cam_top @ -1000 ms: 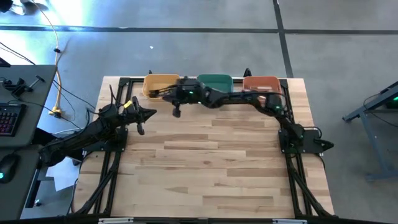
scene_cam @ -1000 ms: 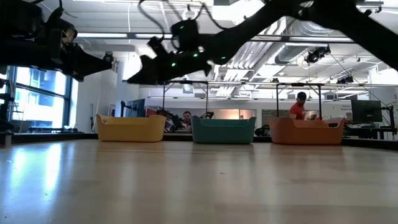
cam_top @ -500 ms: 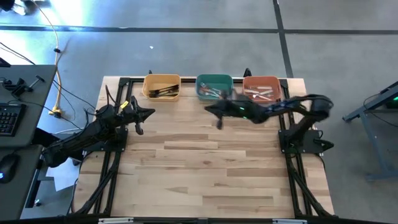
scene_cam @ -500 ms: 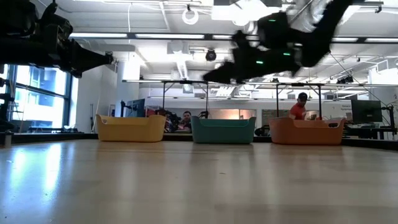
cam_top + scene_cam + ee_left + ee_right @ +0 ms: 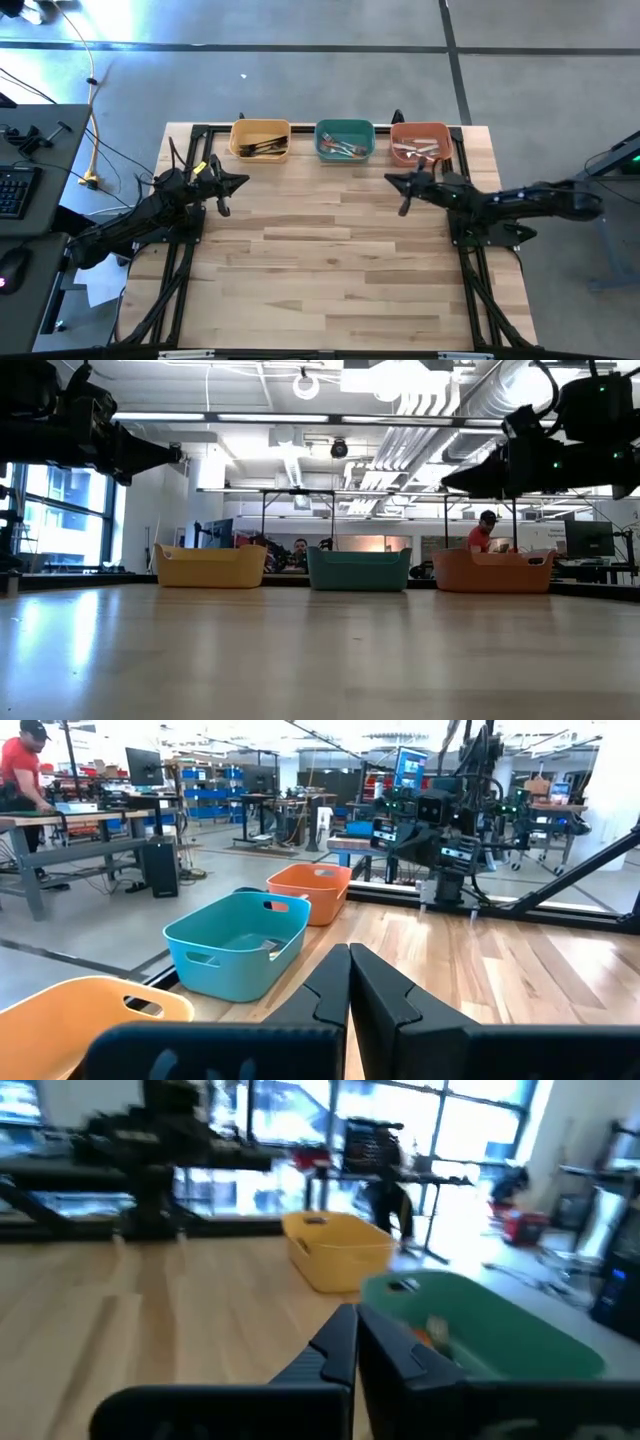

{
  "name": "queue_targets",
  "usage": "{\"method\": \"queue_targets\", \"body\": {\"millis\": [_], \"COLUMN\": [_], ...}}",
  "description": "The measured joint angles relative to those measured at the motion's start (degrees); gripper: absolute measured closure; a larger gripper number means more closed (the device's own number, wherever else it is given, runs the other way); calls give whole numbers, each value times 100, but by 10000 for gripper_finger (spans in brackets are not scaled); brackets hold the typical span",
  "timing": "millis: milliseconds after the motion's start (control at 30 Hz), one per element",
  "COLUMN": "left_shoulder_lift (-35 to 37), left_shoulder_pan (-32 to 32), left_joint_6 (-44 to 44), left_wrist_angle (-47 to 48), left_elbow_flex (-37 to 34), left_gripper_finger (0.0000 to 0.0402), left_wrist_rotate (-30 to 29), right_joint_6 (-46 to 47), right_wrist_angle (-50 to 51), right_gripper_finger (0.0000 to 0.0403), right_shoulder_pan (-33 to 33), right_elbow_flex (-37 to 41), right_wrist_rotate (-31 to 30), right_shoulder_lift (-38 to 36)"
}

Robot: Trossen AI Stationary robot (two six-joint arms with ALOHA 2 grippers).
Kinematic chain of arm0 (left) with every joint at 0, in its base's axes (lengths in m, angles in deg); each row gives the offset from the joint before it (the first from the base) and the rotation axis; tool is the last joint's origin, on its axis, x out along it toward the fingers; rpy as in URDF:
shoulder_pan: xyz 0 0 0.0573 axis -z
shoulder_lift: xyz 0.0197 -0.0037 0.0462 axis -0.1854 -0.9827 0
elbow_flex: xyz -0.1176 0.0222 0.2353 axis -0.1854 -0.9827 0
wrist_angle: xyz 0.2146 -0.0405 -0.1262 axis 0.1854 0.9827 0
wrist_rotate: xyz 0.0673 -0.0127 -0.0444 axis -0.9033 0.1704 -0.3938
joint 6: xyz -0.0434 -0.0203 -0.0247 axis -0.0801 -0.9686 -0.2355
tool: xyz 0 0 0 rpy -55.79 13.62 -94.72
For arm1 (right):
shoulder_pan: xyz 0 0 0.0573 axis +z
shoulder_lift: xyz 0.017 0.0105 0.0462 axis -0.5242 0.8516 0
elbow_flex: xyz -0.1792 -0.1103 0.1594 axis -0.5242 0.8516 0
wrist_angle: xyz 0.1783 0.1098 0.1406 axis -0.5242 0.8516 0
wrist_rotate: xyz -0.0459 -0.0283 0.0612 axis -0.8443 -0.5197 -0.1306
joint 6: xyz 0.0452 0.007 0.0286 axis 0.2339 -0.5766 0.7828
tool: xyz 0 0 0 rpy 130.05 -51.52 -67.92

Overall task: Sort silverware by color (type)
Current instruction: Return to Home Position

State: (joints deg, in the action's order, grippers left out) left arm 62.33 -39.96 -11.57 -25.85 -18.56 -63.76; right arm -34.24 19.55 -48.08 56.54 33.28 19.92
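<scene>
At the desk's far edge, the small metal silverware (image 5: 262,149) lies sorted in three coloured plastic bins (image 5: 345,124). So I'd say we're done: left gripper (image 5: 238,182) and right gripper (image 5: 392,181) hover empty, fingers together.

Two matte-black, six-joint arms, left arm (image 5: 140,222) and right arm (image 5: 520,202), of tubular links. The left gripper (image 5: 349,952) has black wedge-shaped fingers (image 5: 385,1002); a yellow patch (image 5: 204,166) marks its wrist.

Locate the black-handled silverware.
High view: the black-handled silverware lies in the yellow bin, leftmost of three at the far edge of the table, beside the green bin.
</scene>
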Motion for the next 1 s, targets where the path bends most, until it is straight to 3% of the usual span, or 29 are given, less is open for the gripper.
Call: {"method": "queue_targets", "body": {"millis": [200, 433, 833, 1000], "left_shoulder_lift": [2, 2, 2, -2], "left_shoulder_pan": [4, 4, 4, 4], "left_joint_6": [-65, -61, -56, -9], "left_wrist_angle": [18, 22, 22, 24], "left_elbow_flex": [0, 0, 0, 0], "left_gripper_finger": [402, 402, 402, 402], "left_wrist_rotate": [-11, -11, -7, -3], "right_joint_6": [-4, 130, 309, 239], "right_wrist_angle": [1270, 2166, 2451, 2585], "right_gripper_finger": [403, 403, 403, 403], "right_shoulder_pan": [-2, -4, -119, -350], "right_elbow_flex": [17, 17, 20, 20], "right_wrist_rotate": [-451, -753, -367, -489], "right_shoulder_lift": [-991, -1549, -2006, -2394]}}
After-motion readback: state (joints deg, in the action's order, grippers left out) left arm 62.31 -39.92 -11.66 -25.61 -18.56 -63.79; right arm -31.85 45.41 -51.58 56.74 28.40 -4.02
